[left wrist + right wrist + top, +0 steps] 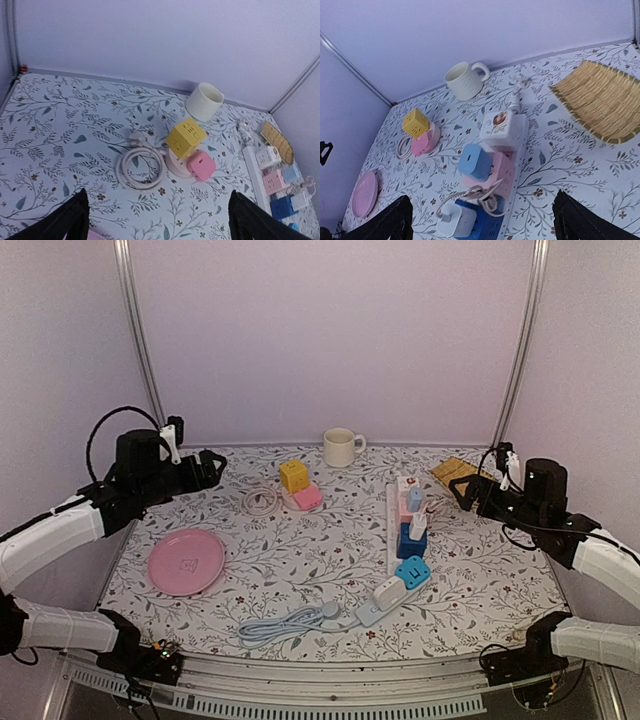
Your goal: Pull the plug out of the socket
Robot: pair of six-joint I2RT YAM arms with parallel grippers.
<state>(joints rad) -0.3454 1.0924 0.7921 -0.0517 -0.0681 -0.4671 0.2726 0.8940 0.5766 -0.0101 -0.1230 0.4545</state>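
on the floral table (300,540) the white plug (418,527) is sitting in the blue socket (410,544) at right; left gripper (213,470) and right gripper (462,495) are hanging spread; pulling unbraced is risking dragging the strip (391,515).

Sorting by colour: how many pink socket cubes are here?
2. One pink cube beside the yellow cube; a second pink cube on the white strip, a blue plug on it. None seem hidden.
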